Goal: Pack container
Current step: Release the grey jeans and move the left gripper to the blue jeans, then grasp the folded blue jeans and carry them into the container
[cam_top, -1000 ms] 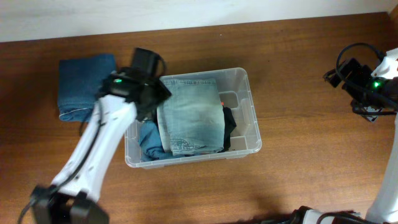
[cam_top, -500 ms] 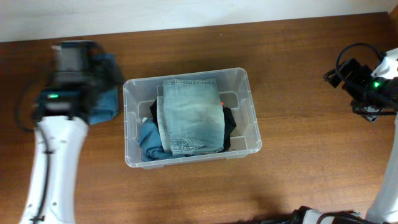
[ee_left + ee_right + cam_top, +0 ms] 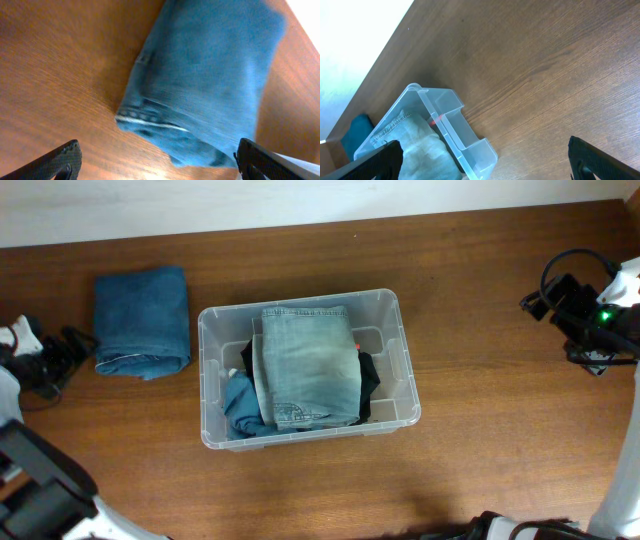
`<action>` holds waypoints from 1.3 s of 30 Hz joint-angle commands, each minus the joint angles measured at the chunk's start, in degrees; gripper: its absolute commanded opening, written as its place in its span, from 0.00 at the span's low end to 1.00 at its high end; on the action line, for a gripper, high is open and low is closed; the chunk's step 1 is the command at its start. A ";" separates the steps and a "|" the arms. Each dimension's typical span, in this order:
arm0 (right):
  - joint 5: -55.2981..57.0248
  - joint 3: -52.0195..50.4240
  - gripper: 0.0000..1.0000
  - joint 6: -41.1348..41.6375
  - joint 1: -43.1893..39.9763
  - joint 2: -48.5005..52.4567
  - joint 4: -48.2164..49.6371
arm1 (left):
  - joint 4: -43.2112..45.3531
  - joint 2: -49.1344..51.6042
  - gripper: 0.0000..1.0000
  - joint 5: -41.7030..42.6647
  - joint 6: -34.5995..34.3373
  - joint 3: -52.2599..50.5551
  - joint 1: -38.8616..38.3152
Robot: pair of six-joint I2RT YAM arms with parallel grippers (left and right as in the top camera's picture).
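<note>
Has swung the left jaws away from the container (image 3: 408, 380) to the left edge of the bench (image 3: 500, 440), spread wide beside the folded jeans (image 3: 142, 320), likely next to go in. Leaves the container mid-bench, pale denim (image 3: 308, 365) topmost, the folded jeans close by its left side, bare wood elsewhere round it. Holds the right jaws far right, also apart.

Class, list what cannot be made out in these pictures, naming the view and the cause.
1. Overhead: most of the floor of the container, covered by light jeans and darker clothes.
2. Right wrist: much of the container, cut off by the bottom edge.
3. Left wrist: stitching on the folded blue denim, blurred.
</note>
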 commanded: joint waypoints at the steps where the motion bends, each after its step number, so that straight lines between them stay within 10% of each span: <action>1: 0.09 0.24 0.98 -0.20 -0.26 0.02 0.15 | 3.65 7.15 0.99 13.29 2.58 -0.07 2.08; 13: 0.09 0.24 0.98 -0.20 -0.26 0.02 0.15 | 10.19 21.07 0.96 27.32 2.54 -0.07 1.03; 24: 0.09 0.24 0.98 -0.20 -0.26 0.02 0.15 | 9.94 21.22 0.07 30.64 2.54 -0.07 1.16; 31: 0.09 0.22 0.98 -0.20 -0.26 0.02 0.15 | 5.27 15.26 0.01 34.16 2.56 0.00 1.75; 39: 0.09 0.22 0.99 -0.20 -0.26 0.02 0.15 | -1.77 -16.09 0.01 37.99 2.27 0.00 -2.03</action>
